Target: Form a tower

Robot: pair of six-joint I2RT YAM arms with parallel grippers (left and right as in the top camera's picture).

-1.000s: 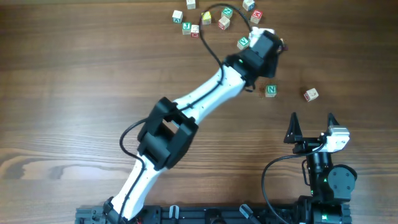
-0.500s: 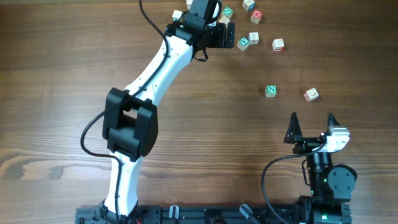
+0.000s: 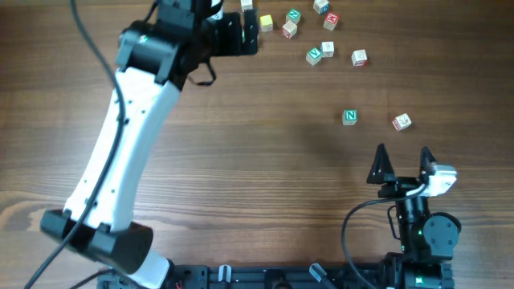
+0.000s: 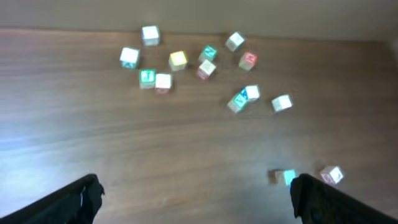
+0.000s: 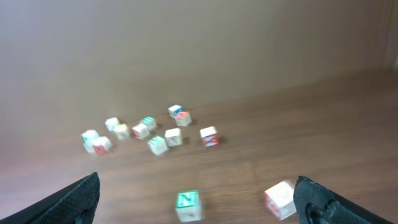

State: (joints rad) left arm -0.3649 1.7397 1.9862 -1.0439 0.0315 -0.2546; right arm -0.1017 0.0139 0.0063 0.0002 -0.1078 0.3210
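1. A dark brown wood-grain desk [image 3: 265,168] carried every object. Beyond its far edge the wrist views showed only a plain, blurred wall [image 5: 186,50]
2. Loose letter cubes [image 3: 359,57] lay scattered along the far edge, from its middle toward the right. Among them was a yellow-faced cube [image 3: 267,22]. Two of the others sat touching each other
3. The white-and-black left arm [image 3: 128,136] crossed the left half of the desk from the near edge to the far edge. The left gripper [image 3: 253,36] was at the far edge, just beside the leftmost scattered cubes. Its jaws were spread wide and grasped nothing
4. The right gripper [image 3: 402,152] stood toward the near right corner with its fingers pointing at the far edge. Its jaws were likewise released and empty
5. The green N cube [image 3: 350,117] lay N-face up in the right half of the desk, about midway between the near and far edges. The pale red-marked cube [image 3: 401,122] lay near it on the side of the right edge. The two were apart and unstacked, each resting on the wood
6. Both cubes lay just beyond the right gripper's fingertips, with only wood grain between. They were well apart from the left gripper
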